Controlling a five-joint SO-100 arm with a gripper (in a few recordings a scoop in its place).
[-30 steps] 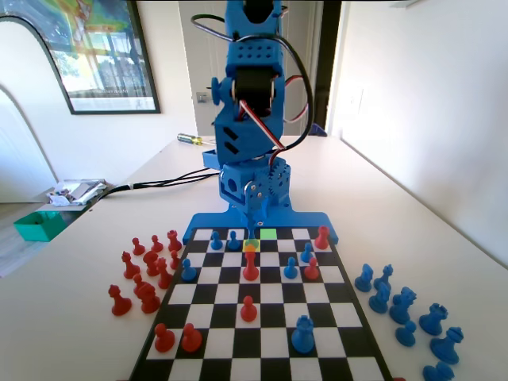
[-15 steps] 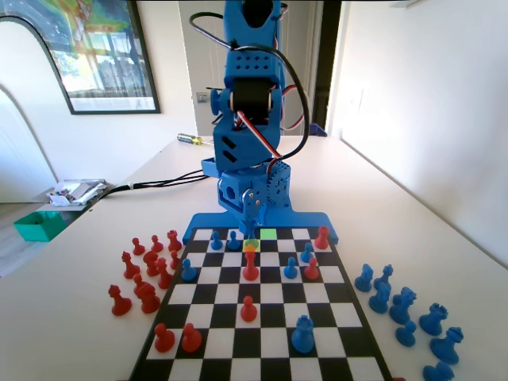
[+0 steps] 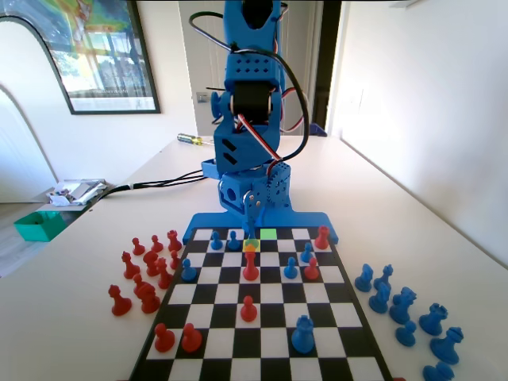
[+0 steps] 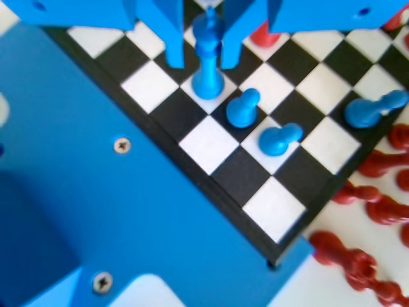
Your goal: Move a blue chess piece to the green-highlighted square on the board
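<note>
In the wrist view the tall, slim blue chess piece (image 4: 208,77) stands upright on a white square in the board's second row from the near edge. My gripper (image 4: 201,64) is lowered over it, open, with one jaw on each side of its head and a thin gap on the left. In the fixed view my gripper (image 3: 254,213) hangs at the far end of the board (image 3: 274,274), over the yellow-orange square (image 3: 251,247). The green-highlighted square (image 3: 268,235) lies bare one row further back and one column to the right.
Two blue pawns (image 4: 243,107) (image 4: 278,139) stand close beside the piece. A red piece (image 3: 251,266) sits just in front of the yellow-orange square and another (image 3: 321,236) stands right of the green one. Captured red pieces (image 3: 147,274) lie left of the board and blue ones (image 3: 405,305) right.
The arm has tipped a little forward and down over the far end of the board. No piece has moved.
</note>
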